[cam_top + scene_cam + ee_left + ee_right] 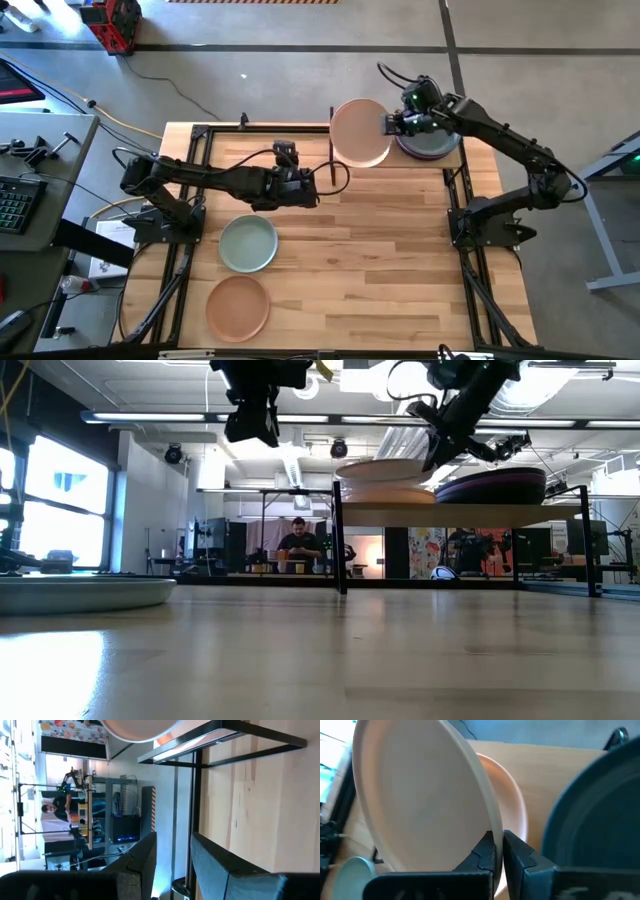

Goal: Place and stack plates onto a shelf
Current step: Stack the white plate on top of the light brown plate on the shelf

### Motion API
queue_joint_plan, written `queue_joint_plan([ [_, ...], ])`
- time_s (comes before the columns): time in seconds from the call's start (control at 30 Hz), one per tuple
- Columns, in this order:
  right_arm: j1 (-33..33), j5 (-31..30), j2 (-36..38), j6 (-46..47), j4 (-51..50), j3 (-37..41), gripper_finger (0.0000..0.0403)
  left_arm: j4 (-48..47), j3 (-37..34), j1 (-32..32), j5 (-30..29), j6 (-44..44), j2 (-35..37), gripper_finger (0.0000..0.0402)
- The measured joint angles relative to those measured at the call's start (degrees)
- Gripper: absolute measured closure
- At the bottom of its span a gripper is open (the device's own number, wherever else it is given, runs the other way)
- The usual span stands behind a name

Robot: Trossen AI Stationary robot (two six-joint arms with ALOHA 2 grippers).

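A beige plate [358, 130] sits tilted over a peach plate [512, 805] on the left half of the raised shelf [470, 508]. My right gripper [499, 837] is shut on the beige plate. Beside it on the shelf is a stack with a purple plate [490, 485] and a dark plate [590, 820] on top. A sage green plate [248, 243] and a terracotta plate [238, 305] lie flat on the tabletop, near left. My left gripper [312, 192] hovers open above the table's back part, to the left of the shelf, holding nothing. My right gripper pinches the beige plate's rim [492, 827] between its two fingers, on the edge nearest the dark stack. The fingers come from the table's right, slanting down. The plate is tilted, held edge raised, above the peach plate; whether its opposite edge rests there I cannot tell.
The shelf's thin black posts [331, 145] stand at its corners, one close to my left gripper. A black frame [190, 200] runs along the table's left and right sides. Bare tabletop [400, 260] lies in the middle and near right. A person [297, 545] sits far behind the table.
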State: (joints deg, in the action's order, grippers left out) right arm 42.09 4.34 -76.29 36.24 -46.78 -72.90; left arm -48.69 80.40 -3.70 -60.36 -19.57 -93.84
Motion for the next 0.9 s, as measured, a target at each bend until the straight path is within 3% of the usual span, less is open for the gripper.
queue_joint_plan([
  [0.9, -3.66, -5.32, -2.51, 2.51, -2.26, 0.0, 0.0403, 0.07, -0.02, 0.0, 0.27, 0.07, 0.0, 0.0292],
])
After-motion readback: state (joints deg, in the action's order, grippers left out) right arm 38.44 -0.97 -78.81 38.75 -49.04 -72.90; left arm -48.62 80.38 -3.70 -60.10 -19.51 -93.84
